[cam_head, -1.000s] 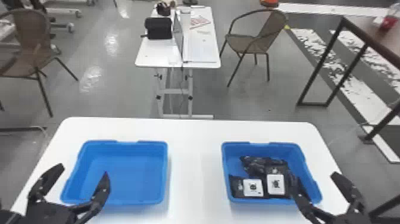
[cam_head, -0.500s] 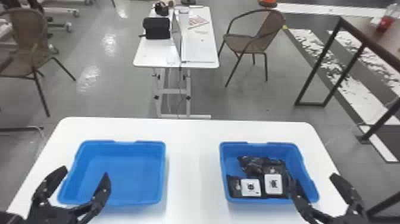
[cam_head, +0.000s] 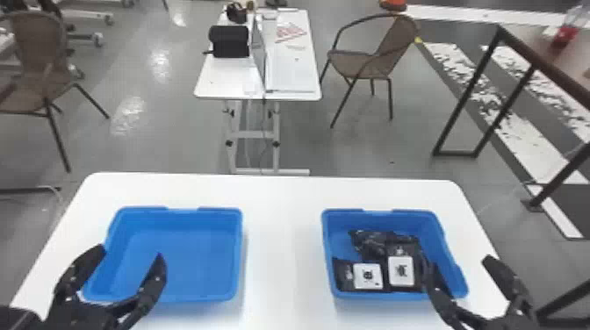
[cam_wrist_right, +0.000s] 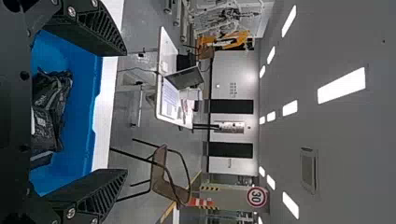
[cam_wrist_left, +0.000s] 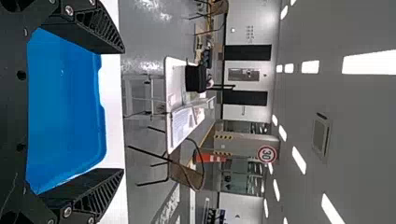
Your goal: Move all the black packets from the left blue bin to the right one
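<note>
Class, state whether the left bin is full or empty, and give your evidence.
Empty: the left bin's bare blue floor shows, with nothing lying on it.

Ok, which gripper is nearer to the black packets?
Right. The right gripper is at the right bin, one finger beside the packets; the left gripper is at the left bin.
</note>
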